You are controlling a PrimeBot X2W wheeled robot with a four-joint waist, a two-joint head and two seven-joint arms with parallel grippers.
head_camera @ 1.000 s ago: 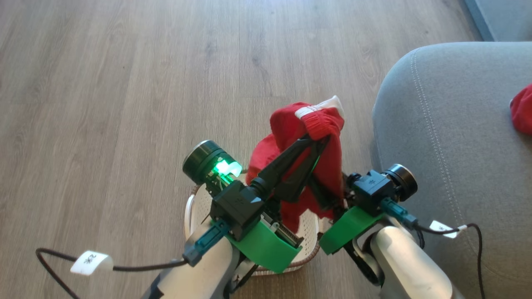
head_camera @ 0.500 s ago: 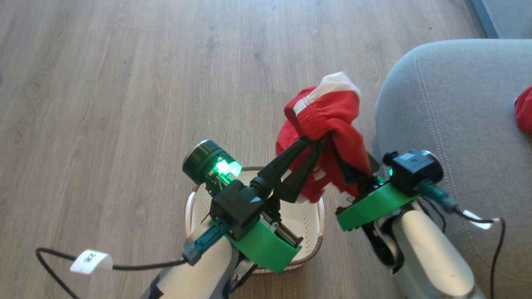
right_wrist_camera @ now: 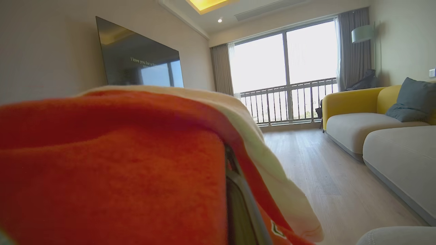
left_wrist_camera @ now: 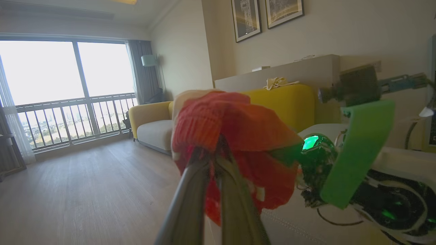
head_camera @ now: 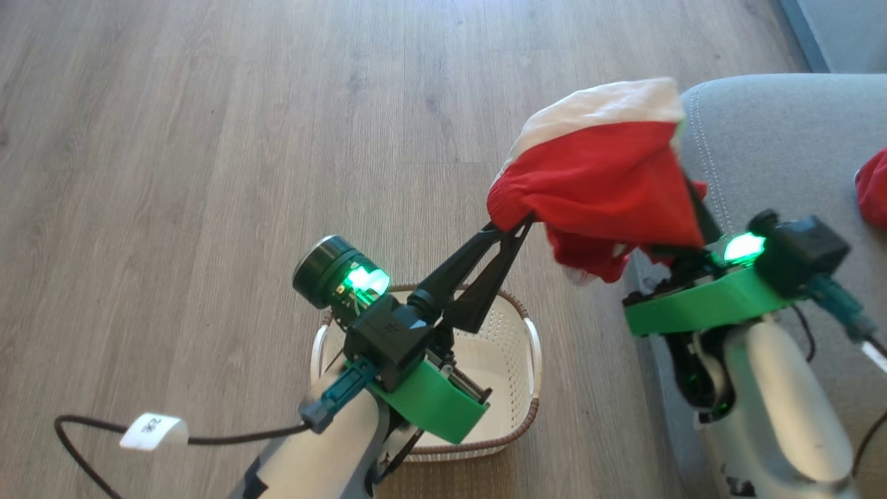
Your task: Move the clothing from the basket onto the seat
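Head view shows my left gripper (head_camera: 516,225) pinched shut on the gathered hem of the soft bright red garment with white trim (head_camera: 603,180), fingertips together on the fabric. My right gripper (head_camera: 696,211) is buried under the other end of the cloth. One dark finger shows there, and its jaws are closed. The garment hangs stretched between the two, long axis running left to right, up off the pale wooden floor (head_camera: 208,173). It is out of the small cream-white perforated plastic basket with the brown rim (head_camera: 530,416), which sits below my left wrist. The large grey upholstered seat cushion with lighter stitching (head_camera: 783,152) lies to the right, just beside my right gripper, so I judge that arm should lead. A second red garment (head_camera: 874,187) lies farther right on the cushion.
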